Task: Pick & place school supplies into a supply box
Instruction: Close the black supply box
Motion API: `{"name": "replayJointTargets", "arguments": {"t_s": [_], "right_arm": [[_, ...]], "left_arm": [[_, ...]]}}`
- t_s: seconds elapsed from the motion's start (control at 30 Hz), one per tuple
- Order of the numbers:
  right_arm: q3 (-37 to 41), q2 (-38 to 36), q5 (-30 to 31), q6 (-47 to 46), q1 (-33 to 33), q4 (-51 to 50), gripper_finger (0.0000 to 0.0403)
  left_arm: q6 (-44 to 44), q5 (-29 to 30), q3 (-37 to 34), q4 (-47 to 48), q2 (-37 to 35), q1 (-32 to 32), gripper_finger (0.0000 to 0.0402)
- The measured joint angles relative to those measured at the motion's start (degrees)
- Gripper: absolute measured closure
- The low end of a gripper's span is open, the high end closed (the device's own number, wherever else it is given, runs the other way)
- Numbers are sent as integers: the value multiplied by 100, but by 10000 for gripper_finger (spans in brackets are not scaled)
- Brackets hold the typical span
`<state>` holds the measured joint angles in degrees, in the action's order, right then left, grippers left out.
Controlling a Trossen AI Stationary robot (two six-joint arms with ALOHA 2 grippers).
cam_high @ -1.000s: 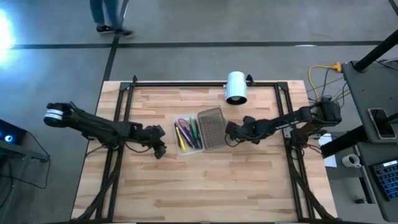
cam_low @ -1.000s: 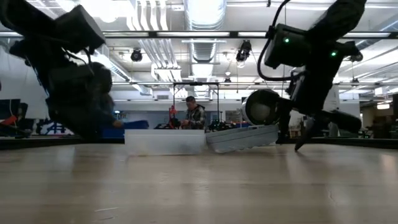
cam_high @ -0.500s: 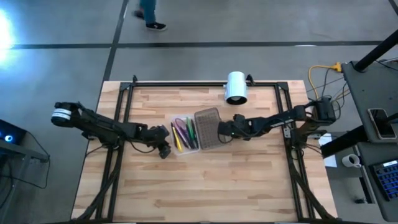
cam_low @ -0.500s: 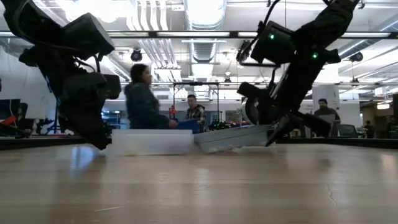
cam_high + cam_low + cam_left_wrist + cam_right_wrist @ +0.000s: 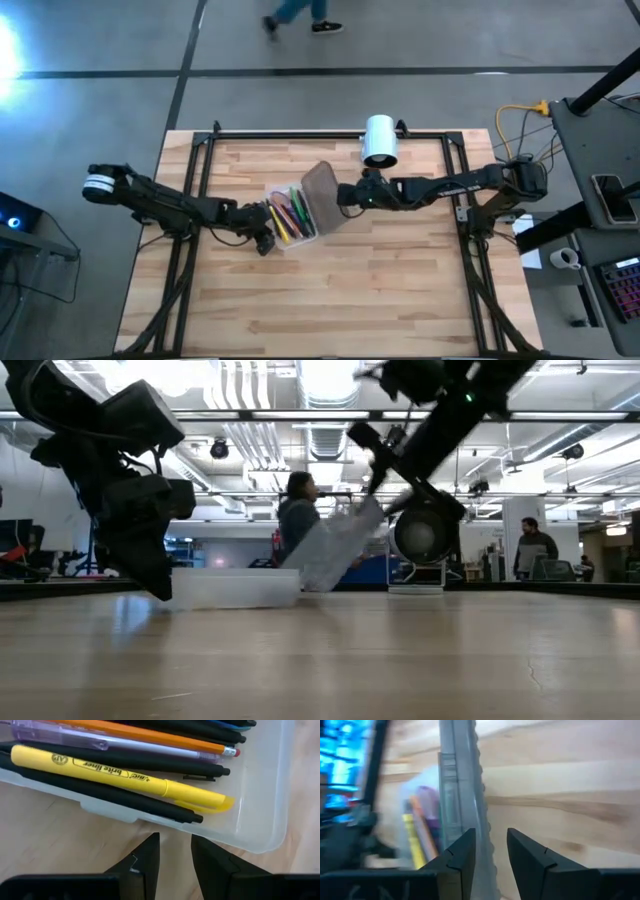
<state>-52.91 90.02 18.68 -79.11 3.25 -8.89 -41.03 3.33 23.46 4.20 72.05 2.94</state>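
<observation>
Counter (image 5: 380, 290) of light wooden planks is carrying everything, and both dark arms are reaching over it toward its middle. People are standing and walking in the room behind it.

The supply box (image 5: 272, 243) is lying near the middle of the counter, a shallow tray of clear greyish plastic with rounded corners. Its lid (image 5: 320, 195), grey and translucent with a dotted texture, is standing tilted up on the box's right long edge, about halfway raised in the low view (image 5: 335, 545).

The school supplies (image 5: 288, 212) are lying inside the tray, side by side along its length: a yellow highlighter (image 5: 125, 777), black pens, an orange pencil, a clear violet pen, something green and something purple.

A white cylinder (image 5: 379, 140) is lying at the far edge of the counter, behind the box.

The right gripper (image 5: 345, 195) is sitting at the raised lid, on its right side. In the right wrist view its jaws are standing only slightly apart, and the lid's edge (image 5: 462, 795) is showing just ahead of them; I cannot tell if they are pinching it.

The left gripper (image 5: 266, 240) is sitting low just beside the box's left near corner. Its jaws are nearly closed, a narrow gap between them, holding nothing; the box wall (image 5: 260, 832) is close in front.
</observation>
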Motion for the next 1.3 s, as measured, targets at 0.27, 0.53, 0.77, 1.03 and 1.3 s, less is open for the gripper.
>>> {"name": "replayJointTargets", "arguments": {"t_s": [0.27, 0.53, 0.77, 1.03, 1.3], "right_arm": [[-1015, 159, -104, 667, -68, 34, 301], [-2169, 1445, -576, 965, -265, -100, 305], [-3032, 1283, 679, 772, -338, -2752, 307], [-2098, 504, 668, -444, 38, -5183, 307], [-170, 15, 74, -1727, 54, -3068, 307]], "left_arm": [[122, 163, 1, -201, 0, -5, 305], [190, 174, 3, -564, 0, -80, 305], [130, 26, 7, -263, 0, -37, 305], [128, -23, 7, -262, -85, 2, 305], [134, 2, 7, -259, -85, 2, 305]]}}
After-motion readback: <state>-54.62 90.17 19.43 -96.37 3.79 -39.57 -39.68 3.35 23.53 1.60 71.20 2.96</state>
